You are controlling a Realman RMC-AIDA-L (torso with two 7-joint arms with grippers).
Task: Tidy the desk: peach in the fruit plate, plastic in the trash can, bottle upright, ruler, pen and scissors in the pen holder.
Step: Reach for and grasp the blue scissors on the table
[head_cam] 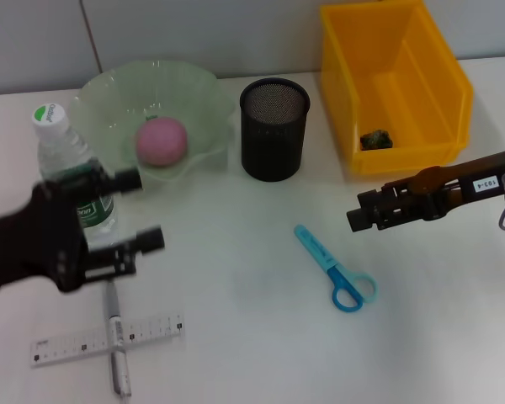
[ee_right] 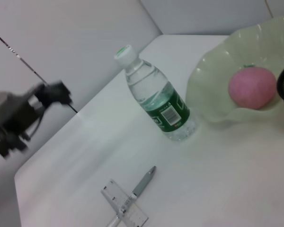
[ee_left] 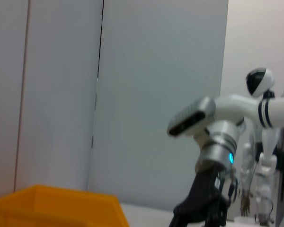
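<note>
Ruler and pen lie crossed on the bench at the near edge, not yet collected. Scissors lie flat mid-bench, well apart from the pen holder, which looks empty. Peach sits in the fruit plate: done. Bottle stands upright beside the plate: done. A dark scrap of plastic rests in the yellow trash can: apparently done. Left hand hovers just in front of the bottle, fingers spread, holding nothing. Right hand hangs above the bench near the scissors; I cannot tell its finger state. Remaining: ruler, pen, scissors into holder.
</note>
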